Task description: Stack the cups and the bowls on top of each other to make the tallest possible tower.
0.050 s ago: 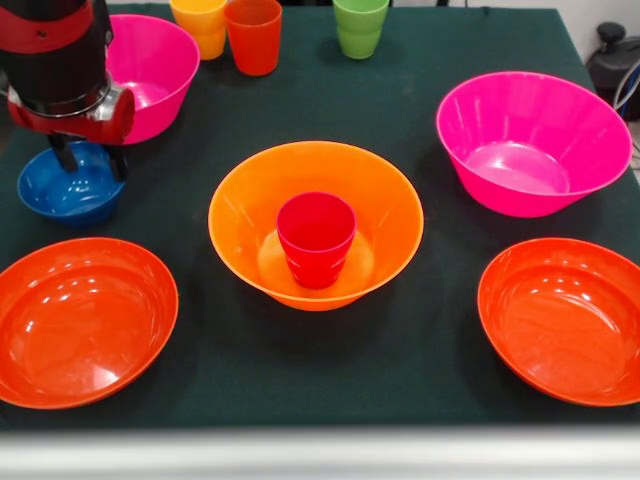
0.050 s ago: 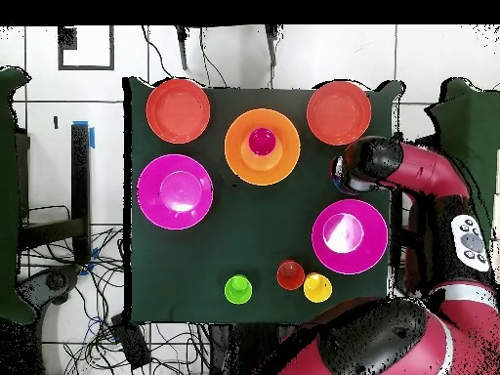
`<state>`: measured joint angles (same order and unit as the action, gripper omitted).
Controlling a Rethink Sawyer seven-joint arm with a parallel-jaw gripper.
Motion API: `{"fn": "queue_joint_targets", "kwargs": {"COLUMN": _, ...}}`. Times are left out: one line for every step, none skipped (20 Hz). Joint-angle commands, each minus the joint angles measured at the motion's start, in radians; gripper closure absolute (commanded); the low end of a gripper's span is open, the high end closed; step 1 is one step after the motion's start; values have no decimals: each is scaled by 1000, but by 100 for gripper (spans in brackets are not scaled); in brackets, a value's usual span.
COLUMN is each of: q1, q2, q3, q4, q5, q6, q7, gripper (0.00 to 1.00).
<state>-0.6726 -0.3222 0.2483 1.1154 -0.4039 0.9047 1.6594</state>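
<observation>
Frontally, the end effector [image 1: 88, 160] hangs over the small blue bowl [image 1: 68, 188] near the bench's [image 1: 420, 350] left edge, its two dark fingers apart, one inside the bowl's hollow and one at its right rim; whether either touches the plastic I cannot tell. At the bench's middle the large orange bowl [image 1: 240, 200] holds the red cup [image 1: 316, 238] upright in its well, the start of the tower. Two shallow red-orange bowls [image 1: 80, 320] sit at the near corners, two pink bowls [image 1: 530, 145] further back, and the yellow cup [image 1: 200, 22], orange cup [image 1: 254, 34] and green cup [image 1: 360, 26] line the far edge. From overhead, the arm's wrist [image 2: 369, 161] covers the blue bowl at the bench's right edge, so its fingers are hidden; the red cup [image 2: 262, 142] shows centred in the orange bowl [image 2: 239, 161]. The blue bowl looks light, stiff and slick, so a pinch across its thin rim wall seems the sensible hold, closed gently lest it skid or tip.
</observation>
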Motion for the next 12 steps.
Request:
{"fn": "queue_joint_targets", "kwargs": {"q1": 36, "q2": 66, "q3": 49, "q4": -29, "q5": 6, "q6": 11, "q7": -23, "gripper": 0}}
{"fn": "queue_joint_targets", "kwargs": {"q1": 37, "q2": 59, "q3": 47, "q4": -24, "q5": 8, "q6": 16, "q7": -22, "gripper": 0}}
{"fn": "queue_joint_targets", "kwargs": {"q1": 38, "q2": 45, "q3": 43, "q4": -12, "q5": 9, "q6": 20, "q7": -17, "gripper": 0}}
{"fn": "queue_joint_targets", "kwargs": {"q1": 38, "q2": 34, "q3": 43, "q4": -3, "q5": 14, "q6": 27, "q7": -16, "gripper": 0}}
{"fn": "queue_joint_targets", "kwargs": {"q1": 38, "q2": 23, "q3": 44, "q4": 5, "q5": 18, "q6": 35, "q7": -16, "gripper": 0}}
{"fn": "queue_joint_targets", "kwargs": {"q1": 38, "q2": 19, "q3": 44, "q4": 6, "q5": 21, "q6": 41, "q7": -16, "gripper": 0}}
{"fn": "queue_joint_targets", "kwargs": {"q1": 38, "q2": 14, "q3": 45, "q4": 13, "q5": 22, "q6": 37, "q7": -15, "gripper": 0}}
{"fn": "queue_joint_targets", "kwargs": {"q1": 40, "q2": 20, "q3": 45, "q4": 5, "q5": 21, "q6": 38, "q7": -14, "gripper": 0}}
{"fn": "queue_joint_targets", "kwargs": {"q1": 43, "q2": 25, "q3": 46, "q4": -3, "q5": 21, "q6": 39, "q7": -13, "gripper": 0}}
{"fn": "queue_joint_targets", "kwargs": {"q1": 44, "q2": 31, "q3": 46, "q4": -11, "q5": 20, "q6": 38, "q7": -14, "gripper": 0}}
{"fn": "queue_joint_targets", "kwargs": {"q1": 45, "q2": 36, "q3": 47, "q4": -20, "q5": 19, "q6": 38, "q7": -15, "gripper": 0}}
{"fn": "queue_joint_targets", "kwargs": {"q1": 44, "q2": 40, "q3": 48, "q4": -22, "q5": 19, "q6": 37, "q7": -16, "gripper": 0}}
